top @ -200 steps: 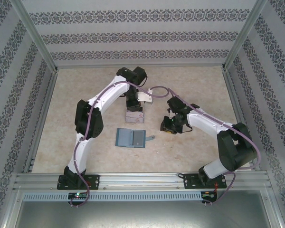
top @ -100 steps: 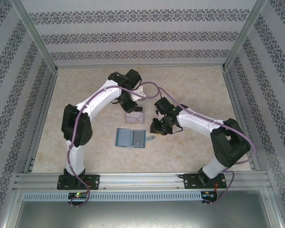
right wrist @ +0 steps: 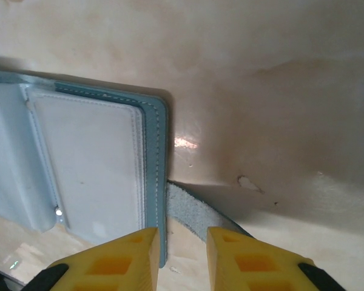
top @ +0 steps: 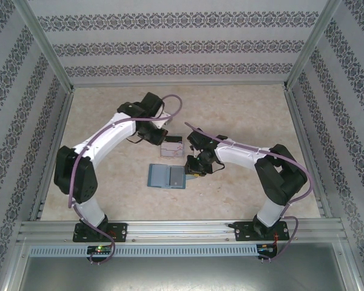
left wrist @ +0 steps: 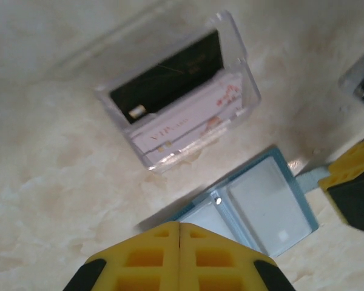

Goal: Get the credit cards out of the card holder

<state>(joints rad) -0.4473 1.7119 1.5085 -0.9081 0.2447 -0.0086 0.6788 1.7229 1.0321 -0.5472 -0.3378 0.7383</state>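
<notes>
The teal card holder (top: 167, 176) lies open and flat on the table, its pale inner panels (left wrist: 264, 206) facing up. A short strap tab (right wrist: 197, 213) sticks out from its right edge. Two credit cards stand in the clear tray (left wrist: 179, 103), a black one (left wrist: 170, 76) behind a whitish one (left wrist: 188, 124). My left gripper (left wrist: 180, 225) is shut on nothing, hovering above the holder's left part and just left of the tray (top: 171, 147) in the top view. My right gripper (right wrist: 182, 233) is open a little, its fingers straddling the holder's right edge and the strap.
The beige table (top: 242, 115) is bounded by aluminium rails and patterned walls. One yellow finger (left wrist: 352, 182) of the right gripper shows at the right of the left wrist view, close to the holder. The tray stands just behind the holder.
My left arm has drawn back to the left from over the tray and its jaws have shut. My right gripper has slid left, up to the holder's strap edge.
</notes>
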